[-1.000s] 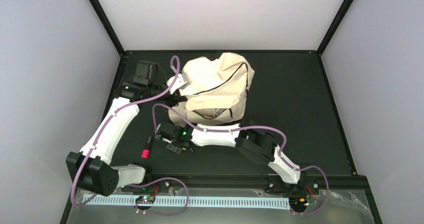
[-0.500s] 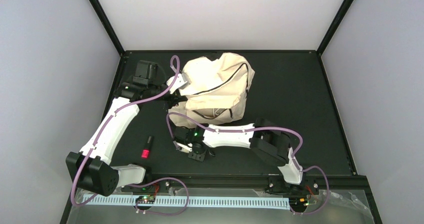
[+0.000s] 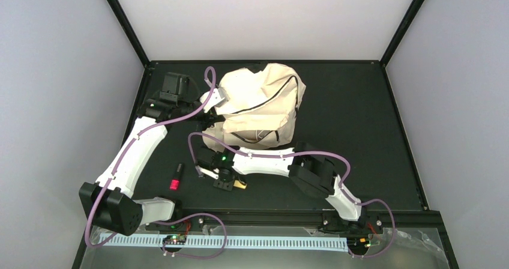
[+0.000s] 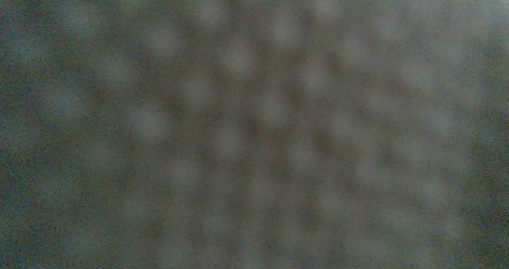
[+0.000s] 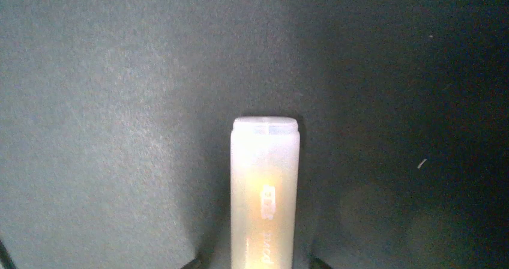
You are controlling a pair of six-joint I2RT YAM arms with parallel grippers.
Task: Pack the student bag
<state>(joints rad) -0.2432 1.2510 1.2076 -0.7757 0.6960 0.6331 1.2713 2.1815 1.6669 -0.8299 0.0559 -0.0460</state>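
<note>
Here, the student bag [image 3: 258, 104] is seen toward the far edge of the table [image 3: 360, 131], left of centre. The left gripper [image 3: 207, 117] is closed against its left side. The right gripper [image 3: 228, 183] is spread around a pale marker [image 5: 264, 191] laid near the front edge, untouched by either finger.

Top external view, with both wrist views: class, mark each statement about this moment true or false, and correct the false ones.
1. The student bag sits toward the far side of the table. True.
2. The red and black marker is inside the bag. False: it lies on the table, left of the right gripper.
3. A pale tube lies between the right gripper's open fingers. True.
4. The left gripper hovers over the marker. False: it is at the bag's left edge.
</note>
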